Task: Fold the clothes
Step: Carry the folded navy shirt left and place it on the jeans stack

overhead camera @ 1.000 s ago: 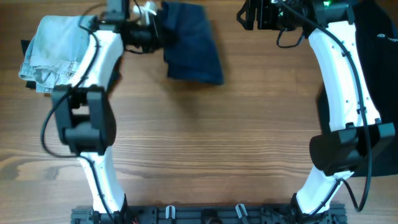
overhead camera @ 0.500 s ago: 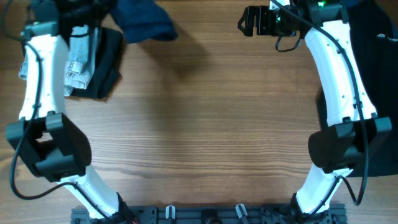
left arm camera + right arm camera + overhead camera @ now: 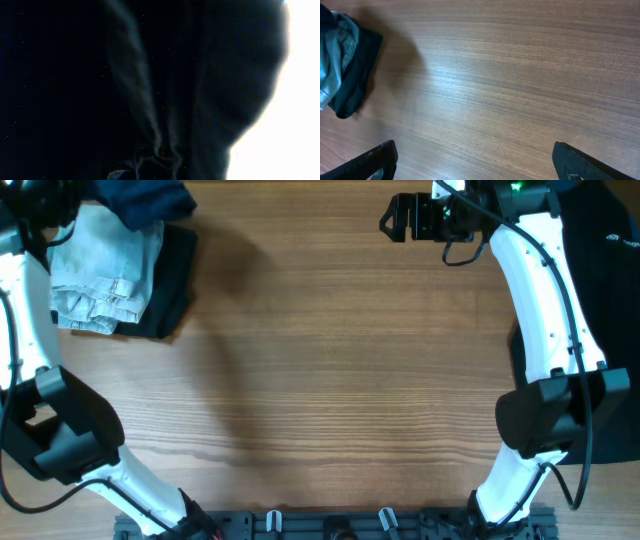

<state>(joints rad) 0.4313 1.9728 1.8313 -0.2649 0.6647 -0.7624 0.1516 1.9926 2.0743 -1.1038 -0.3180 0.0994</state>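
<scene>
Clearly, the right gripper (image 3: 477,161) stands wide open and holds nothing, above bare table (image 3: 330,380). The left gripper holds the navy garment, which fills its wrist view. The garment hangs at the far left corner, above the denim piece (image 3: 100,270) and black garment (image 3: 172,280). The table's middle gives free room.

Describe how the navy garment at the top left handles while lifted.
Probably floppy: the navy garment is bunched in soft rounded folds, creased in the left wrist view. Likely light for its bulk, being thin-looking cloth. Loose ends may sag and drag over the pale denim below it.
</scene>
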